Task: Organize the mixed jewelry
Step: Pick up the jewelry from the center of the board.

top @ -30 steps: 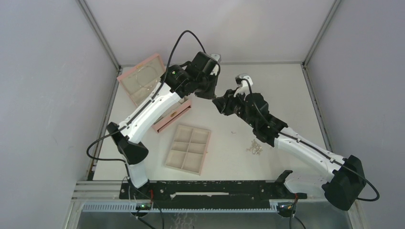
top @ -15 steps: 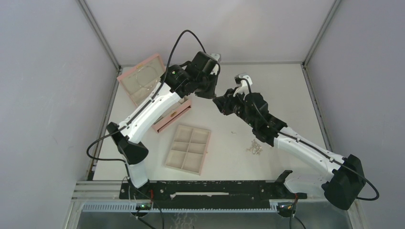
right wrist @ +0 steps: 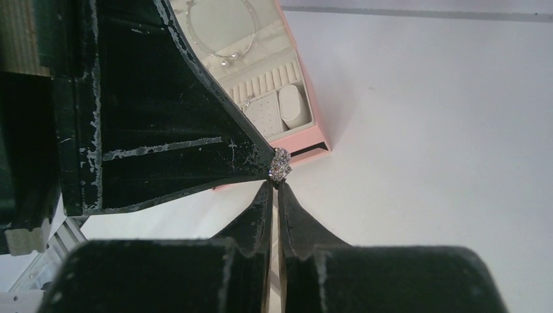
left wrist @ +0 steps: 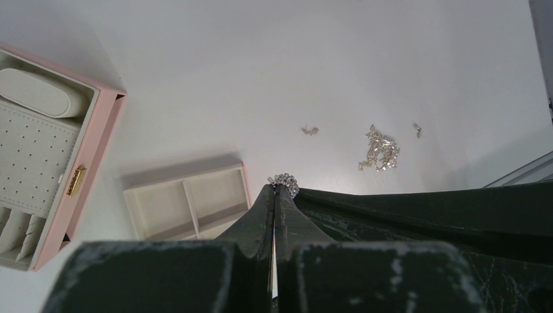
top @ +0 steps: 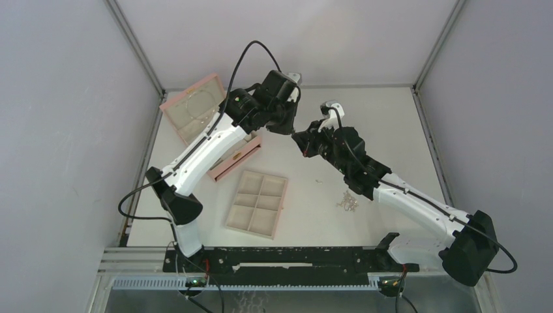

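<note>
Handover in midair: jewel [left wrist: 285,182] at the very tip of left pincer [left wrist: 274,190], clamp unclear. Just under it, right pincer [right wrist: 274,185] nearly together, hold unclear too. Confirm firm right grip before easing left apart, or risk a drop to counter [left wrist: 261,78] below.

The sparkling piece [left wrist: 285,182] sits where the left pincer [left wrist: 274,189] and the right pincer [right wrist: 274,186] meet. Which tips actually clamp it cannot be told, and from above it is lost between them. The left wrist picture's edge cuts the pink box [left wrist: 98,140], and the pincer's fingers hide the near half of the beige tray [left wrist: 189,195]. In the right wrist view the top edge clips the necklace [right wrist: 222,39] in the box. The loose cluster [top: 347,202] on the table [top: 391,130] is too small to tell piece from piece.
</note>
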`<state>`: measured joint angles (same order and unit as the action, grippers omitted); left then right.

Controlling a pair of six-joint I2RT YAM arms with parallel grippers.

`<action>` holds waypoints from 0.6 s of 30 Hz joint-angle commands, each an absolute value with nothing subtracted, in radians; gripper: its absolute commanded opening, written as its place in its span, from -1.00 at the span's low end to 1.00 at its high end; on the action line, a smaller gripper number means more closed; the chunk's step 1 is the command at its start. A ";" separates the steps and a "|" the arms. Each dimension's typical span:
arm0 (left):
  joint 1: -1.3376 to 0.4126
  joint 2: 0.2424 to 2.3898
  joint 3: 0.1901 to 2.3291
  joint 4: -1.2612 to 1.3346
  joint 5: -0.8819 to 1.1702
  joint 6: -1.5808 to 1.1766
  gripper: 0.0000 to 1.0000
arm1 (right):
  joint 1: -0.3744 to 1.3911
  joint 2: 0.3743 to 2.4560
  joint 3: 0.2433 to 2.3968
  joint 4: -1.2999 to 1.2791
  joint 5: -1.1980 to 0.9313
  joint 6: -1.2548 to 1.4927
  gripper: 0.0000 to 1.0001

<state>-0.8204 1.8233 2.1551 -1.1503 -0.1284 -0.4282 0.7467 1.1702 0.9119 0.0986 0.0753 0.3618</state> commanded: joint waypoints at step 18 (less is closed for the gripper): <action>-0.824 1.783 2.166 -1.144 -0.117 -0.424 -1.00 | 0.751 1.149 0.960 0.118 0.094 0.322 -1.00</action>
